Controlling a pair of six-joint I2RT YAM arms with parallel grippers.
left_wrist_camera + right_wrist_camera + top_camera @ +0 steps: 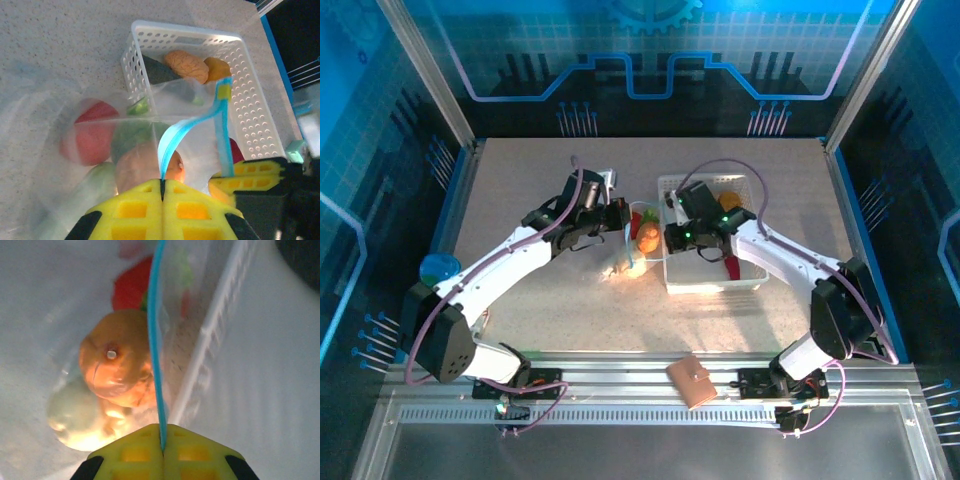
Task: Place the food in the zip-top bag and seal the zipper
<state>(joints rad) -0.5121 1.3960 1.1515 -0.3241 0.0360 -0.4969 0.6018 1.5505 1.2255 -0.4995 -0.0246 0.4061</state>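
Observation:
The clear zip-top bag (45, 115) lies beside the basket with food inside: a red piece (90, 132), a green piece (132, 137) and an orange piece (117, 365), plus a pale one (75, 415). Its blue zipper (175, 137) arches up between both grippers. My left gripper (162, 182) is shut on one end of the zipper. My right gripper (162, 432) is shut on the strip (155, 340) farther along, next to the basket wall. In the top view the two grippers (623, 215) (670, 238) face each other across the bag (642, 240). More food stays in the basket: a tan piece (186, 65), an orange piece (217, 67) and a dark piece (157, 72).
The white perforated basket (715, 285) stands right of the bag, under the right arm, with a red piece (732, 265) in it. A brown wallet (690, 382) lies on the front rail. A blue round object (440, 268) sits at the table's left edge.

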